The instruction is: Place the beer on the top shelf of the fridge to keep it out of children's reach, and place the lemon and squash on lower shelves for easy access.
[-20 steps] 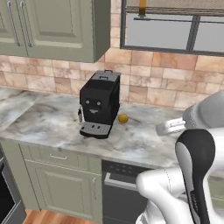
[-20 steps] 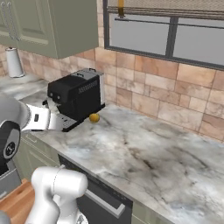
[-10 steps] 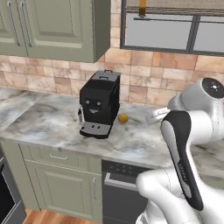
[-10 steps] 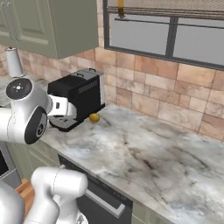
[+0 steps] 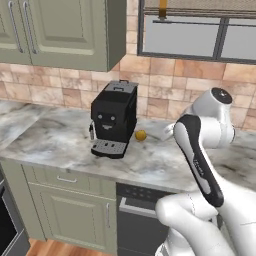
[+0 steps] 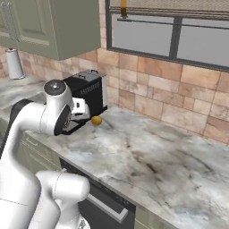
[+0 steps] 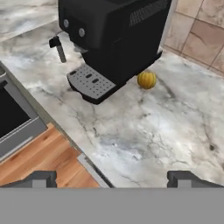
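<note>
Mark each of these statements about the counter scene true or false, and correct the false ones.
1. The squash lies on the marble counter beside the black coffee machine. True.
2. The gripper is closed around the squash. False: its fingertips stand wide apart with nothing between them, well short of the squash.
3. A paper towel roll stands on the counter at the far left of the right base view. True.
4. The squash sits on the coffee machine's drip tray. False: it rests on the counter next to the machine.

One small lumpy orange-yellow squash (image 7: 146,80) sits on the marble counter (image 7: 175,127), just right of one boxy black coffee machine (image 7: 111,41); one white paper-towel roll (image 6: 14,63) stands far left.
</note>
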Controlling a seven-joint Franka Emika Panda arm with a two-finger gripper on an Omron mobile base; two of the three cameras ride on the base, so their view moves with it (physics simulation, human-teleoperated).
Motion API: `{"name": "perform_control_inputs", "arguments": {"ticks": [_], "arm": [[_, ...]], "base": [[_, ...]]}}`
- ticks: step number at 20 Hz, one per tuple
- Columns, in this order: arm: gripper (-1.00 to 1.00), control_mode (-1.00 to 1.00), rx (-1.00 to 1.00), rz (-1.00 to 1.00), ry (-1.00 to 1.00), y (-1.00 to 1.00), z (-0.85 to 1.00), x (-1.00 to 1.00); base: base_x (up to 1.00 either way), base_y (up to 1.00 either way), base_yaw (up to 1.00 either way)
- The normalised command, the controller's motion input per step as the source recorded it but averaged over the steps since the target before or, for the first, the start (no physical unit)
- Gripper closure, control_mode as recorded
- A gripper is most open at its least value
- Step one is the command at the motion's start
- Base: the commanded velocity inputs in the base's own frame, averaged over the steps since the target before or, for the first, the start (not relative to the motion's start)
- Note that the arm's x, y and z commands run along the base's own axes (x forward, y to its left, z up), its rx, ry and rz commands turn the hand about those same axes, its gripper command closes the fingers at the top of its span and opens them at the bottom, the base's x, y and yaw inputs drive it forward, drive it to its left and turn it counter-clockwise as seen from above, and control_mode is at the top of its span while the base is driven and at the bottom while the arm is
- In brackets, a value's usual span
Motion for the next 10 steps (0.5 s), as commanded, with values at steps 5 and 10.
{"name": "perform_control_inputs", "arguments": {"ticks": [5,10], "arm": [[-1.0,-1.0,0.0,0.05,0.13,-0.12,-0.44,0.39],[-1.0,-1.0,0.0,0.02,0.02,-0.12,-0.2,0.35]], "base": [[0.0,0.0,0.0],[0.0,0.0,0.0]]}}
